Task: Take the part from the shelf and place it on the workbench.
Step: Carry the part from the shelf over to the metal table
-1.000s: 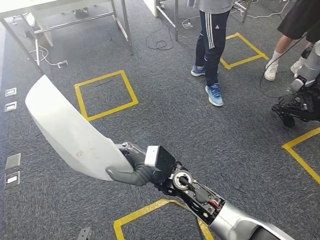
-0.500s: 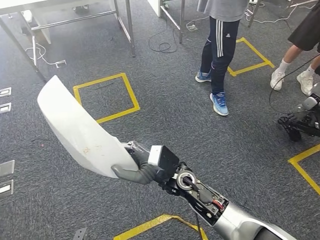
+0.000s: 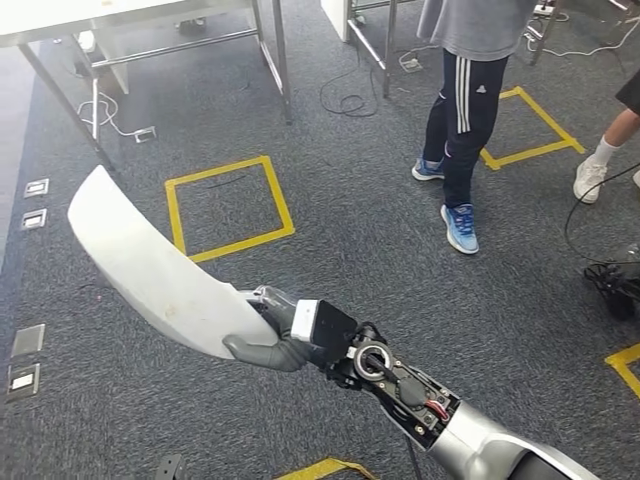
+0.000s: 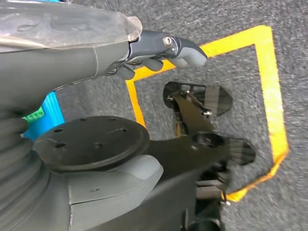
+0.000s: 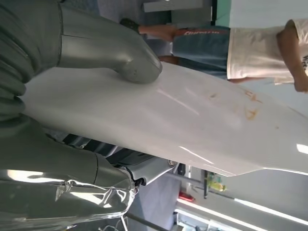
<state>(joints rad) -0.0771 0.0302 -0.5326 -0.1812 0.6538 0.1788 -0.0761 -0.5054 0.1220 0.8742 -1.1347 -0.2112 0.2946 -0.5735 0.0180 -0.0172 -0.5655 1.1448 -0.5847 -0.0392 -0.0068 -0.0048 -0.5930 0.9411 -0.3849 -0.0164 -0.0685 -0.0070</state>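
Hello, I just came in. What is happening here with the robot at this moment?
The robot's right hand holds a long, curved white part by one end, out over the grey carpet with yellow tape squares. The left hand holds nothing and hangs above the floor. A person in dark striped trousers and blue shoes stands nearby. The part is not on any workbench yet; a metal-legged table stands further off.
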